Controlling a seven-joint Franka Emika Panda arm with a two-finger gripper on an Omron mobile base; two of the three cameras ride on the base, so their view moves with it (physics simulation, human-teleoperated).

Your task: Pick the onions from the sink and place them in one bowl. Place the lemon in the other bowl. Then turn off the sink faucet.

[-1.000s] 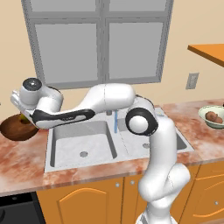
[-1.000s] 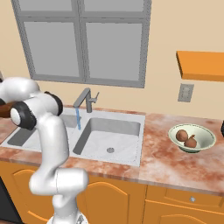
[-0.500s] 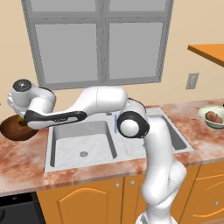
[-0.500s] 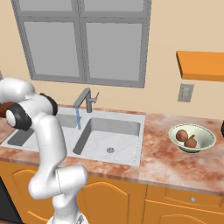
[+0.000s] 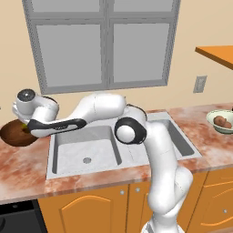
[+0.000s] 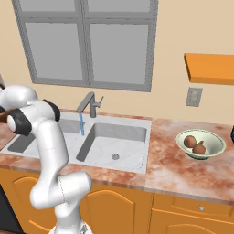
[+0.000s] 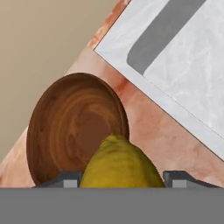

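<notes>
Wooden bowl [image 7: 74, 127]: on the counter [image 5: 27, 164] left of the sink [image 5: 84, 150], under the hand.
Gripper [image 7: 119, 177]: fingers closed on the lemon [image 7: 120, 164], held above the bowl's near rim.
Faucet [image 6: 89, 104]: water running into the basin.
Pale bowl [image 6: 201, 144]: far right on the counter, two onions [image 6: 194, 145] inside.

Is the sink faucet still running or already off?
On. A thin blue stream falls from the sink faucet spout into the sink, seen in the right base view.
</notes>
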